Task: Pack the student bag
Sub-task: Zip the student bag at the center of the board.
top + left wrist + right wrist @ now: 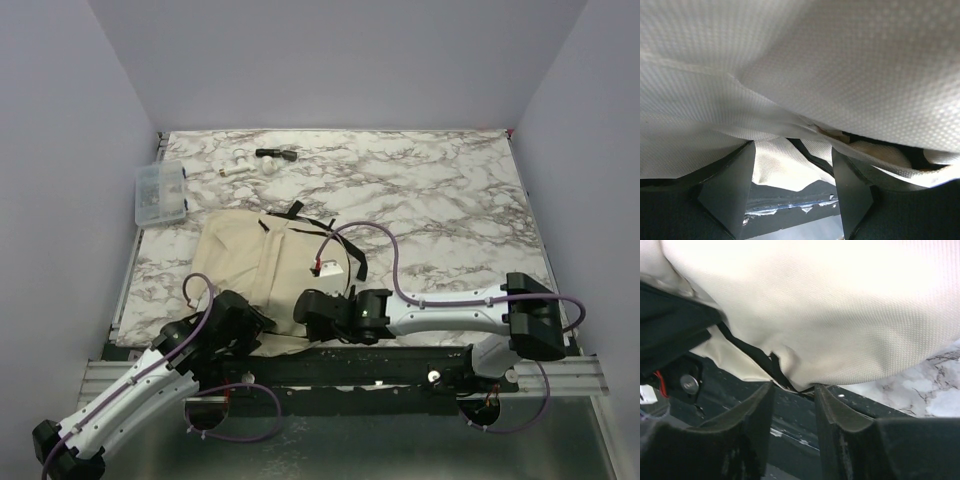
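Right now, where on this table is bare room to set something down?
Free: the white marble table right of the beige canvas backpack, to the right wall. Crowded: the far-left corner, with the clear plastic box and a small black item, and the near edge, where the left tool and right tool meet the backpack.

Enclosed on three sides: back wall (340, 60), left wall (60, 200), right wall (600, 150); all plain, matte, pale lilac-grey, unmarked. Furnished with single table (440, 200): white marble-pattern top, grey-brown veining, spanning almost full width between side walls and butting against back wall. Edged along left side with thin metal strip (122, 290). Fronted at near edge by black bar (400, 362), then aluminium rail (590, 375) running across. Floored below rail with dull grey metal sheet (400, 450). Lit evenly from above; diffuse, soft shadows only, mild glare on sheet.
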